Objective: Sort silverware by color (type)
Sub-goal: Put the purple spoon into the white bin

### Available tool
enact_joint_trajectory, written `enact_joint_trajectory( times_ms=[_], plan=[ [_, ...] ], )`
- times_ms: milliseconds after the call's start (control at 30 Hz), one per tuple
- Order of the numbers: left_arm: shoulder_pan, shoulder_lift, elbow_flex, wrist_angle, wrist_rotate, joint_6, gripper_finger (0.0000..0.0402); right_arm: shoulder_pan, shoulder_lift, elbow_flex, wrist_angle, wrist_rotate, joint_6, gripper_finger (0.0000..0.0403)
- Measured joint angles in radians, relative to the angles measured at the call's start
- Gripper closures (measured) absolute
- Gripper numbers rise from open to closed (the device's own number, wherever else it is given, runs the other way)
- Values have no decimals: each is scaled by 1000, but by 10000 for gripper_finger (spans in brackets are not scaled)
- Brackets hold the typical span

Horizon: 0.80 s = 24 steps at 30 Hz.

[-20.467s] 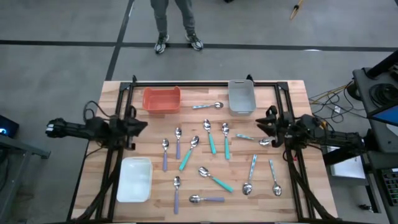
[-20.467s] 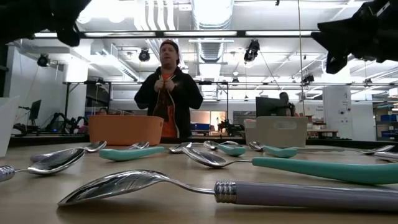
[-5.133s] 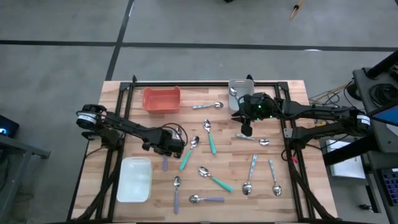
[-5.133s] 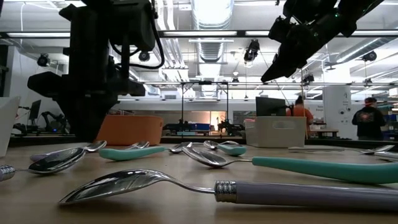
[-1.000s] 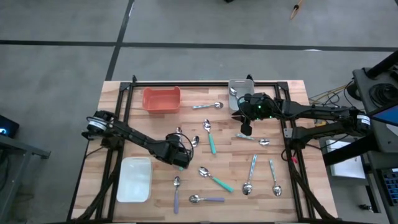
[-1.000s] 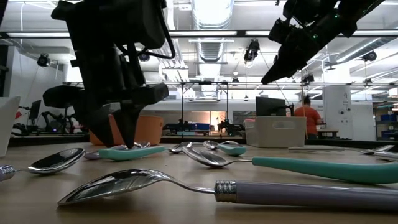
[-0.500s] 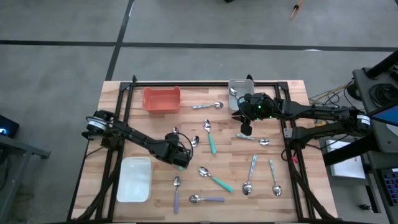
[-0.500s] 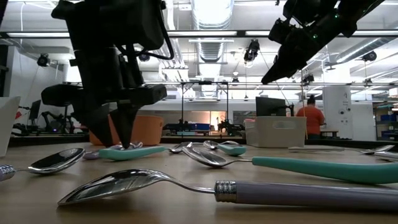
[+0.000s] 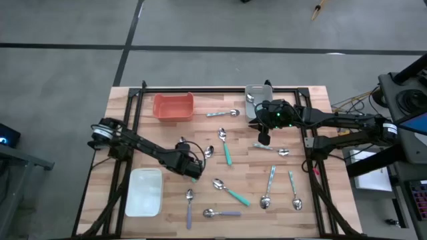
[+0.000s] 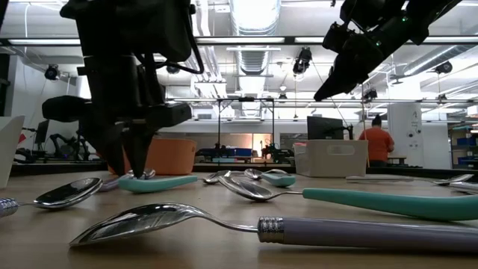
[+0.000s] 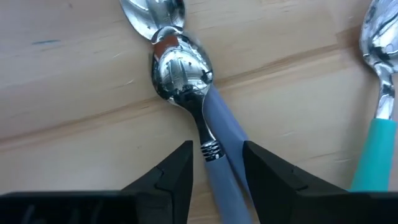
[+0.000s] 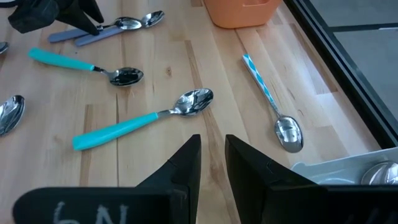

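Note:
My left gripper (image 9: 189,167) (image 11: 216,177) is at the middle of the table, part open around the handles of two lavender spoons (image 11: 180,71) that lie side by side, bowls toward the far edge (image 9: 181,142). A teal spoon (image 11: 376,143) lies just beside them. My right gripper (image 9: 264,140) (image 12: 212,146) hovers part open and empty above the table, near the grey tray (image 9: 259,105), which holds one spoon (image 12: 373,174). Teal spoons (image 9: 227,152) (image 9: 233,193), pale blue spoons (image 9: 223,113) (image 9: 269,189) and lavender spoons (image 9: 220,213) lie flat on the wood. My left gripper has the two lavender handles between its two fingers, just behind the metal collar of the upper spoon (image 11: 210,151). The fingers (image 10: 128,166) come from above, pointing down, and lie across the handles. Both spoons rest on the table, bowls beyond the fingertips.
An orange tray (image 9: 173,107) stands at the far left and a white tray (image 9: 145,192) at the near left. Black frame rails (image 9: 127,133) run along both sides of the table. A person in an orange top (image 10: 377,142) stands far off in the room.
My left gripper has moved a little toward the table's left edge, low over the wood, and its fingers have drawn closer together around the lavender handles. The two lavender spoons have slid with it toward the left, staying on the table.

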Motion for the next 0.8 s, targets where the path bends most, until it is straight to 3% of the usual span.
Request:
enact_joint_trajectory(
  times_ms=[300,800],
  plan=[
    [0,-13,-1,-84,0,0,281,0,0,0,2,0,0,339],
    [0,-16,-1,-24,25,10,281,0,0,0,6,0,0,339]
  ],
)
